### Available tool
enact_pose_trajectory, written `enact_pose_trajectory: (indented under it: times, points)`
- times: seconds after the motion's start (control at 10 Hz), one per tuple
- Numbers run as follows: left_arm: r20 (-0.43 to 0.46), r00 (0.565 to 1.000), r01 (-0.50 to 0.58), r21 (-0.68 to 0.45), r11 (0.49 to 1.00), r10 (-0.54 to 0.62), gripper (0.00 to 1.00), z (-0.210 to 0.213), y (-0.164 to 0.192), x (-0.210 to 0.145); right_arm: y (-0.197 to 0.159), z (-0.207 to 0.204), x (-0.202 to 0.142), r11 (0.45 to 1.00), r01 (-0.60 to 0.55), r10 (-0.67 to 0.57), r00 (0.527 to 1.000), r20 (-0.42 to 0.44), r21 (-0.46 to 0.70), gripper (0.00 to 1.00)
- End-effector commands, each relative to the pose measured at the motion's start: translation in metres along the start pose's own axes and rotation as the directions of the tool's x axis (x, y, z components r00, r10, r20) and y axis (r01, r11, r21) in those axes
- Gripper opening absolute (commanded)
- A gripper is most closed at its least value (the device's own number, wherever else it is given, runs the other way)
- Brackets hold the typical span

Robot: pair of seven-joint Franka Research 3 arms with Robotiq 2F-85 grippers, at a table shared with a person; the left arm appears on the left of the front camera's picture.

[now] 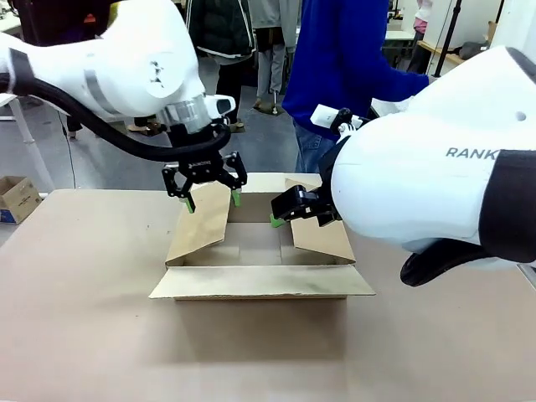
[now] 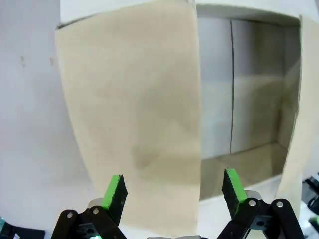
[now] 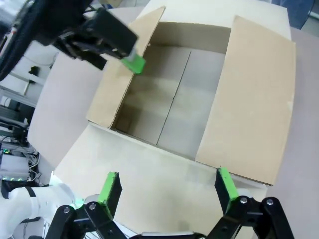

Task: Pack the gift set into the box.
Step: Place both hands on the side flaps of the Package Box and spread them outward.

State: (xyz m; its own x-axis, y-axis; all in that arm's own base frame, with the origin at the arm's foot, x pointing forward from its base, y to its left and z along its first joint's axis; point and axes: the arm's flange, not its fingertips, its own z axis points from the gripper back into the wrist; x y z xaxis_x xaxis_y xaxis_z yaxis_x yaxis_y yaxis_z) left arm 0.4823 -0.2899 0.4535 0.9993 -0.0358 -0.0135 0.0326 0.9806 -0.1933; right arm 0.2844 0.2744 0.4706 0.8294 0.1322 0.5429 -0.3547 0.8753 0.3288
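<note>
On the brown table [image 1: 84, 335], the box [image 1: 260, 282] sits at the middle, open, with its near flap folded flat outward. The left gripper [image 1: 213, 201] hangs over the raised left flap, jaws spread wide. The right gripper [image 1: 297, 213] hovers above the right flap, jaws likewise wide. Beyond, a person [image 1: 352, 59] in blue stands at the far edge, perhaps holding something white, too hidden to identify.

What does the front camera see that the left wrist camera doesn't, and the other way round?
Front view extras: a person in a blue top across the table, and a small brown carton at the far left. Left wrist view extras: a close look down into the box, with a seam running along its floor. Shared: the box with its flaps open, and the open left end effector over one flap.
</note>
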Motion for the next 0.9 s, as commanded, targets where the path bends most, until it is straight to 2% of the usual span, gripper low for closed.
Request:
enact_pose_trajectory:
  times: [0.0,0.1,0.3,0.4,0.6,0.8]
  points:
    - [0.019,1.0,-0.003,-0.122,0.993,0.005,1.0,0.013,-0.015,0.004,-0.001,0.001,0.0,1.0,0.002,-0.002,1.0,-0.005,0.019,1.0]
    - [0.0,1.0,0.0,0.0,1.0,0.0,1.0,0.0,0.0,0.0,-0.001,0.001,0.0,1.0,0.002,-0.002,1.0,-0.005,0.019,1.0]
    - [0.005,1.0,-0.003,-0.03,1.0,0.003,1.0,-0.002,-0.011,0.007,-0.001,0.001,0.0,1.0,0.002,-0.002,1.0,-0.005,0.019,1.0]
    - [0.02,1.0,-0.021,0.049,0.999,0.02,1.0,-0.007,-0.012,0.005,-0.001,0.001,0.0,1.0,0.002,-0.002,1.0,-0.005,0.019,1.0]
    - [0.081,0.996,-0.039,0.103,0.994,0.031,1.0,-0.013,-0.019,0.005,-0.001,0.001,0.0,1.0,0.002,-0.002,1.0,-0.005,0.019,1.0]
    - [0.125,0.99,-0.094,0.205,0.974,0.069,1.0,-0.025,-0.017,0.007,-0.001,0.001,0.0,1.0,0.002,-0.002,1.0,-0.005,0.019,1.0]
